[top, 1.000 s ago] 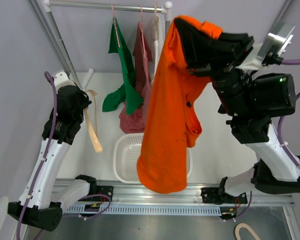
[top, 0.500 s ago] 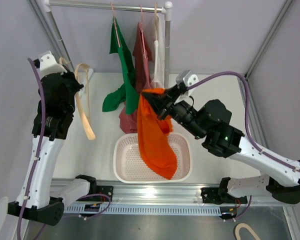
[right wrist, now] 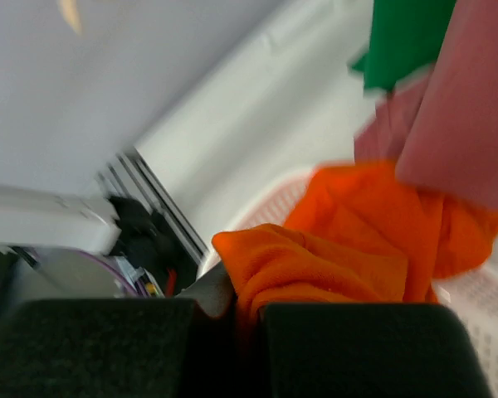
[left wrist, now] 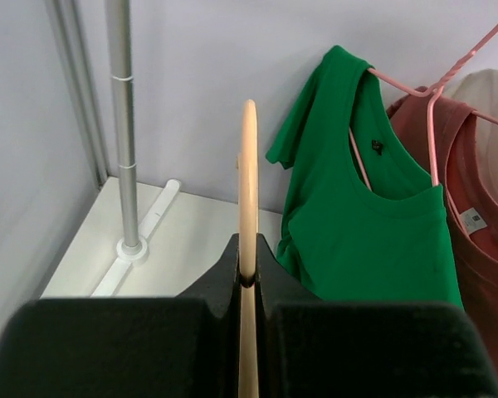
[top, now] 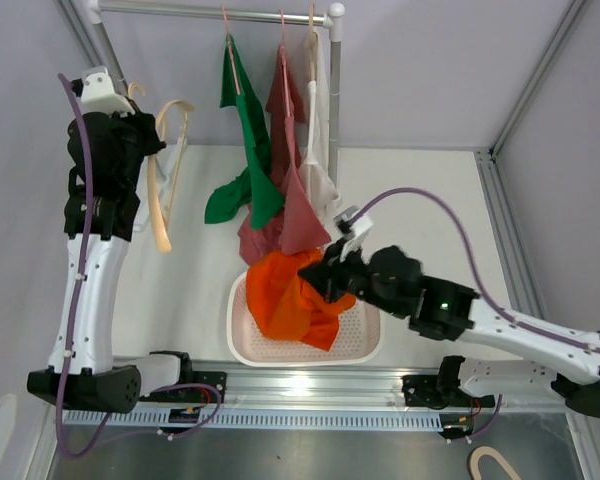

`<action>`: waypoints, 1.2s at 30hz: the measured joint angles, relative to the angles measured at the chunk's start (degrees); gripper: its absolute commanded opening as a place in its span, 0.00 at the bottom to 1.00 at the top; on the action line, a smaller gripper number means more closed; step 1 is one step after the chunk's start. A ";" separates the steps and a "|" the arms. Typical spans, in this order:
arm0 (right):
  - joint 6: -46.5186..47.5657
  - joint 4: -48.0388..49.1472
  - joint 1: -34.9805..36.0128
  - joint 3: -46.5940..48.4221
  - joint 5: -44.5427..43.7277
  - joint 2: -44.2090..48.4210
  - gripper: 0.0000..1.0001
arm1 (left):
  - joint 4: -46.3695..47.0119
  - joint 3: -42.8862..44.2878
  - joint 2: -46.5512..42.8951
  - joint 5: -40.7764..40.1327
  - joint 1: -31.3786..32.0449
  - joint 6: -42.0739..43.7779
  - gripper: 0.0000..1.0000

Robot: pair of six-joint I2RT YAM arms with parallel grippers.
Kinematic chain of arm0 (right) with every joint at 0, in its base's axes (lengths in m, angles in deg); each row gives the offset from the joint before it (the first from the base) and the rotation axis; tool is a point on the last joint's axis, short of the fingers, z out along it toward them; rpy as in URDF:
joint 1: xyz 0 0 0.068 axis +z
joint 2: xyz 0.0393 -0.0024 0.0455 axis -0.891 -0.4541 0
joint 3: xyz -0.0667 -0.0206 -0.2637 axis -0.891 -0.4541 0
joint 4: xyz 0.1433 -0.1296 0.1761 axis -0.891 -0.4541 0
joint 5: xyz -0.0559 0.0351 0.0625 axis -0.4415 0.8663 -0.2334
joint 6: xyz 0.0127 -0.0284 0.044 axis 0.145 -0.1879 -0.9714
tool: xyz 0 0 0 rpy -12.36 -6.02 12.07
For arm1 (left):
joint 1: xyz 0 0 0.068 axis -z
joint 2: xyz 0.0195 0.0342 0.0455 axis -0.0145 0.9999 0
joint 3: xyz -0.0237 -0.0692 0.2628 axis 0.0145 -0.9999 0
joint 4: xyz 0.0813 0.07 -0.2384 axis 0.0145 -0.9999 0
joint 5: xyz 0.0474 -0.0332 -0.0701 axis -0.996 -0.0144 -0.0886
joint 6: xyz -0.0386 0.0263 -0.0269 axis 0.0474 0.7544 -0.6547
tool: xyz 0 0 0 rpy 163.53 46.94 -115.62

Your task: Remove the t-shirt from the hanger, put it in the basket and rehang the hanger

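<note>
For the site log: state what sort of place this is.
Probably a lab test cell set up for laundry: bare grey walls, a clothes rail with hung shirts, and a white basket holding the orange t-shirt.

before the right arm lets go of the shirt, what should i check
1. The shirt is off the hanger: ok, hanger bare.
2. The shirt is in the basket: ok, most lies inside.
3. The right gripper is shut on the shirt: ok.
4. The left gripper is shut on the hanger: ok.
5. The shirt is apart from the hanging red shirt: cannot tell, they overlap in the top view.
</note>
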 measured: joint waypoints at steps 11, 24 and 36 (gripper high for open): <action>-5.55 -15.21 -1.09 0.72 8.33 -34.05 0.38 | -0.57 2.01 4.15 6.54 -1.88 0.00 0.01; -3.72 -22.08 -5.09 6.88 6.36 -12.41 0.96 | -0.50 7.93 5.38 7.54 -2.10 3.43 0.01; -0.44 -22.93 -8.31 10.08 5.03 -6.19 0.96 | 8.92 12.07 14.67 13.64 -5.66 4.90 0.01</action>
